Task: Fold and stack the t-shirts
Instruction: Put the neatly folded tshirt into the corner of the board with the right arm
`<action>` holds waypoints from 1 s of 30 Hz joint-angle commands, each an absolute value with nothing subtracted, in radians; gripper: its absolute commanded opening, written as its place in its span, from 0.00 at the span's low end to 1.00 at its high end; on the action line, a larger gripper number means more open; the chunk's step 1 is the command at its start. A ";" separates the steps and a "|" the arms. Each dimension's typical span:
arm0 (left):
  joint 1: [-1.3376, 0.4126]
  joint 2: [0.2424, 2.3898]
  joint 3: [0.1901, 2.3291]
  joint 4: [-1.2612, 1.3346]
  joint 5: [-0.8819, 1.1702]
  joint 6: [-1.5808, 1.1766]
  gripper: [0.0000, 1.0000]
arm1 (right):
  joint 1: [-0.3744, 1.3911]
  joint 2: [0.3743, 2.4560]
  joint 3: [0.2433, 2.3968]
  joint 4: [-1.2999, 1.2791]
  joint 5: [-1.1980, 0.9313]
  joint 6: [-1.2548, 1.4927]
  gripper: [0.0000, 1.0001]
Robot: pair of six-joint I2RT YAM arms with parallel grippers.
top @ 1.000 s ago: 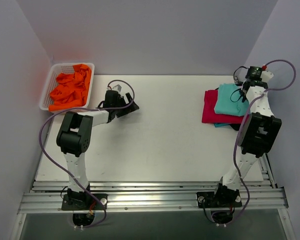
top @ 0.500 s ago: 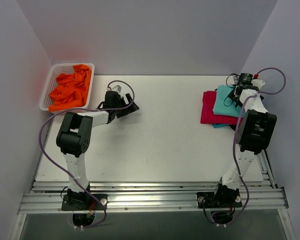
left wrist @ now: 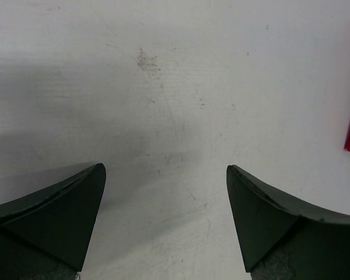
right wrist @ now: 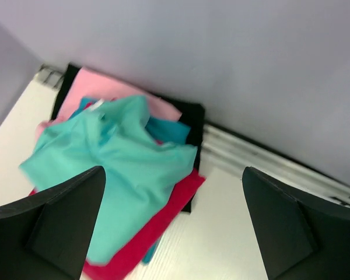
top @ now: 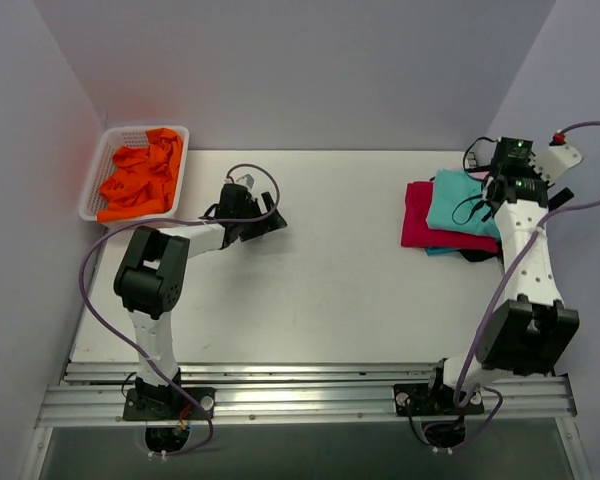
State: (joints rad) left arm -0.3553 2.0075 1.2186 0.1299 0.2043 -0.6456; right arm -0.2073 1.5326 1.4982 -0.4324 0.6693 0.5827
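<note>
Your left fingers (left wrist: 46,221): spread, empty, table (left wrist: 175,87) between them | your right fingers (right wrist: 52,227): spread, empty, teal t-shirt (right wrist: 116,169) ahead between them

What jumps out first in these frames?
The crumpled orange garments in the white mesh basket at the table's far-left corner are the loudest colour. Next comes the far-right stack: teal shirt lying loosely on the crimson shirt, with a pink shirt and a black shirt beneath. The open right gripper is close by.
</note>
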 commanded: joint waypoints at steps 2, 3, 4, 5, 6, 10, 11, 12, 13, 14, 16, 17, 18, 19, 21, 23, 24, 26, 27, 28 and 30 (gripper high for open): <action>-0.380 1.930 1.219 0.057 0.153 -0.630 0.94 | -0.118 1.402 1.303 -0.276 0.527 0.531 1.00; -0.387 1.925 1.223 0.054 0.146 -0.630 0.94 | -0.106 1.393 1.272 -0.232 0.414 0.517 1.00; -0.388 1.922 1.224 0.042 0.135 -0.632 0.94 | -0.095 1.394 1.246 -0.150 0.355 0.485 1.00; -0.390 1.916 1.226 0.040 0.133 -0.634 0.94 | -0.094 1.407 1.221 -0.123 0.301 0.480 1.00; -0.393 1.914 1.226 0.041 0.133 -0.635 0.94 | -0.092 1.423 1.218 -0.094 0.207 0.474 1.00; -0.411 1.905 1.215 0.043 0.112 -0.652 0.94 | -0.092 1.595 1.290 -0.026 0.129 0.482 0.95; -0.417 1.902 1.216 0.040 0.107 -0.652 0.94 | -0.095 1.624 1.325 -0.020 0.126 0.480 0.92; -0.423 1.899 1.218 0.026 0.101 -0.647 0.94 | -0.098 1.650 1.348 -0.024 0.127 0.477 0.78; -0.434 1.893 1.219 0.017 0.094 -0.637 0.94 | -0.103 1.702 1.370 -0.046 0.155 0.476 0.69; -0.437 1.888 1.218 0.011 0.074 -0.632 0.94 | -0.113 1.725 1.385 -0.052 0.170 0.471 0.55; -0.443 1.882 1.213 0.002 0.066 -0.621 0.94 | -0.132 1.775 1.405 -0.061 0.189 0.474 0.43; -0.443 1.881 1.213 0.002 0.058 -0.618 0.94 | -0.155 1.788 1.404 -0.061 0.193 0.482 0.33; -0.443 1.881 1.215 0.002 0.055 -0.615 0.94 | -0.167 1.808 1.399 -0.064 0.198 0.486 0.29; -0.443 1.882 1.215 0.002 0.054 -0.612 0.94 | -0.178 1.816 1.394 -0.069 0.212 0.489 0.28; -0.443 1.887 1.221 -0.038 0.049 -0.606 0.94 | -0.207 1.825 1.379 -0.064 0.221 0.499 0.27; -0.446 1.897 1.230 -0.043 0.048 -0.603 0.94 | -0.225 1.822 1.350 -0.067 0.242 0.503 0.26; -0.446 1.902 1.235 -0.046 0.048 -0.603 0.94 | -0.244 1.815 1.339 -0.064 0.245 0.505 0.27; -0.457 1.922 1.255 -0.052 0.046 -0.603 0.94 | -0.264 1.802 1.309 -0.060 0.247 0.509 0.27; -0.462 1.928 1.262 -0.060 0.045 -0.603 0.94 | -0.279 1.798 1.302 -0.058 0.244 0.509 0.27; -0.468 1.942 1.273 -0.067 0.037 -0.600 0.94 | -0.285 1.790 1.296 -0.058 0.244 0.511 0.27; -0.483 1.954 1.298 -0.083 0.032 -0.597 0.94 | -0.296 1.787 1.292 -0.072 0.261 0.509 0.28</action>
State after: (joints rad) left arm -0.4572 1.9438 1.2324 -0.0624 0.0521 -0.6174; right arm -0.2829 1.8416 1.3083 -0.0483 0.2081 0.5026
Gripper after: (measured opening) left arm 0.940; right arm 0.274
